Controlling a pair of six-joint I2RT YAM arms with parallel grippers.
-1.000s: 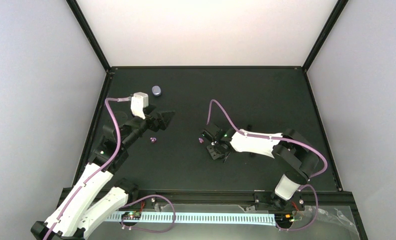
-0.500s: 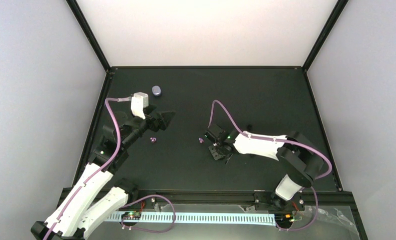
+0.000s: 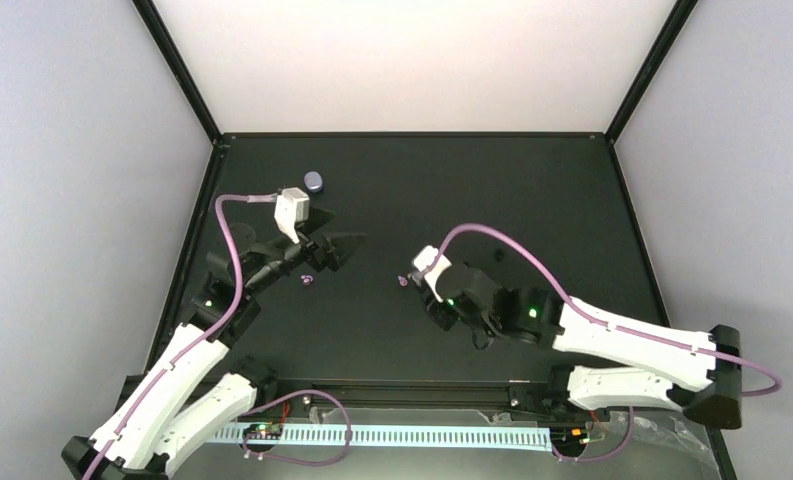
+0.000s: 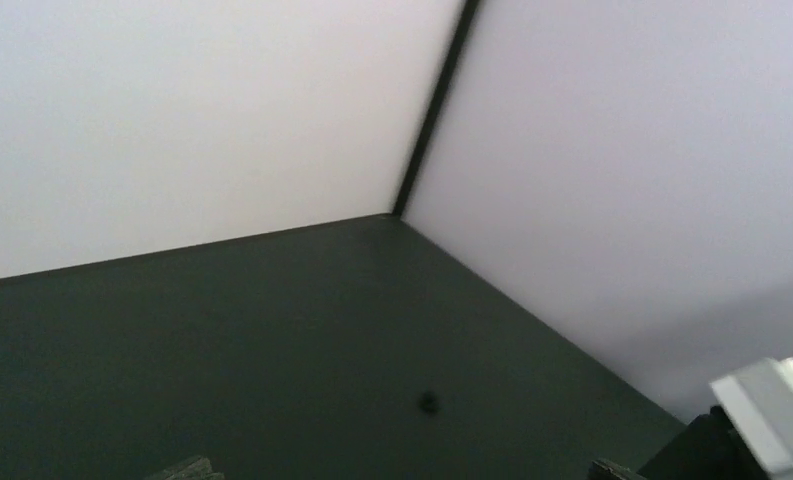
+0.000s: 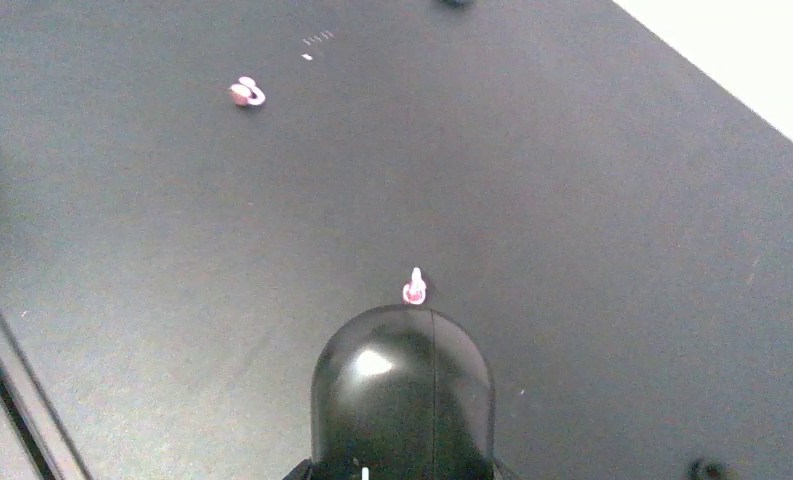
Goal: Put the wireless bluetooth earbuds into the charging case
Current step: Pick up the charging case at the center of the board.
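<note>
Two tiny lilac earbuds lie on the black table. One earbud (image 3: pixel 307 279) is just below my left gripper (image 3: pixel 345 249), which hangs open and empty; only its fingertips (image 4: pixel 187 468) show in the left wrist view. The other earbud (image 3: pixel 403 281) sits at the tip of my right gripper (image 3: pixel 416 282). In the right wrist view that earbud (image 5: pixel 413 290) pokes out just past the black fingers (image 5: pixel 372 390), which meet along a thin seam. Whether it is pinched is hidden. The first earbud (image 5: pixel 245 93) lies farther off. The lavender charging case (image 3: pixel 314 181) rests at the back left, lid down.
A small black oval object (image 4: pixel 428 402) lies on the table toward the right wall. Black frame rails (image 3: pixel 412 134) edge the table, with pale walls beyond. The right arm's long white links (image 3: pixel 632 340) stretch low across the near right side.
The right arm has swung its elbow out to the right and down while its gripper stayed by the earbud and its jaws closed in. The left gripper has shifted slightly right.
</note>
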